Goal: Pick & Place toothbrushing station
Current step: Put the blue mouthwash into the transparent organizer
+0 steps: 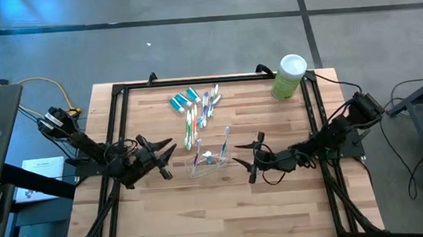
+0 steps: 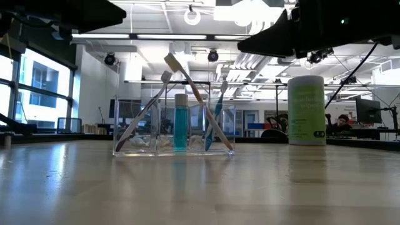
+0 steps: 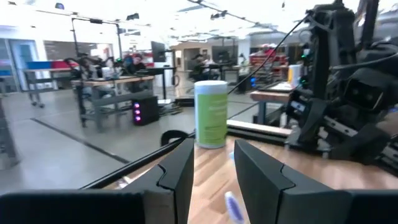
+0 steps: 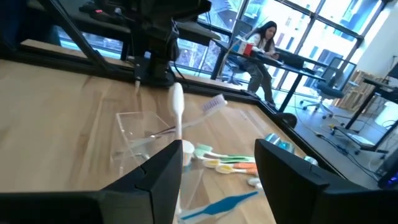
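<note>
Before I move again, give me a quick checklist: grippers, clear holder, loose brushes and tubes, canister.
1. Right gripper open and empty, beside the clear holder: ok.
2. Left gripper empty, fingers apart, on the holder's other side: ok.
3. Holder upright, with brushes and a teal tube inside: ok.
4. Loose toothbrushes and tubes not yet placed: not ok.
5. Green canister upright, away from both arms: ok.

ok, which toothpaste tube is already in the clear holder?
The teal toothpaste tube standing upright inside the clear holder; the other tubes lie flat on the table.
</note>
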Controlling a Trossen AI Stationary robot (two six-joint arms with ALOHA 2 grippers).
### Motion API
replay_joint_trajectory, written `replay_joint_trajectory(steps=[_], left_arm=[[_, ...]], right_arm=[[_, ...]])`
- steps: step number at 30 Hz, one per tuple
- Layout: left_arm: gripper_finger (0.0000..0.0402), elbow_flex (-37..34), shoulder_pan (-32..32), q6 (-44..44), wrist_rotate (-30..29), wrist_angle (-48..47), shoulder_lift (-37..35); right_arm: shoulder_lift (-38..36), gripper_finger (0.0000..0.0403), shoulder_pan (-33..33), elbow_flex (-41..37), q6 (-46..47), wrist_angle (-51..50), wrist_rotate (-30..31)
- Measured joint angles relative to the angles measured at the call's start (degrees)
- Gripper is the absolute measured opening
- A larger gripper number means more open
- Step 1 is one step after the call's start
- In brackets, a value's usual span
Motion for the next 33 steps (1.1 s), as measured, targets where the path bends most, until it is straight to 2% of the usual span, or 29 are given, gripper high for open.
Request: replay_joint_trajectory(steps=[6, 17, 21, 30, 33], left_arm=[[0.0133, 0.00, 0.28, 4.76, -0.20, -0.07, 0.00], [0.0246, 0.00, 1.41, 14.06, -1.64, -0.63, 0.02], [0.0252, 0.00, 2.90, 20.52, 1.45, -0.50, 0.02], [0.0252, 0.00, 6.47, 22.63, 9.98, -0.48, -0.24], [0.0252, 0.00, 7.38, 24.83, 15.09, -0.58, -0.24]], right_arm=[[0.00, 0.0193, -2.50, 0.00, -2.37, -0.22, 0.00], [0.00, 0.0193, -7.79, 0.00, -2.26, -1.66, -1.76], [0.00, 0.0193, -7.86, 0.00, -0.49, -2.44, -1.86], [0.00, 0.0193, -7.35, 0.00, 0.90, -2.87, -2.01], [0.00, 0.0193, -7.47, 0.00, 0.55, -2.84, -2.01]])
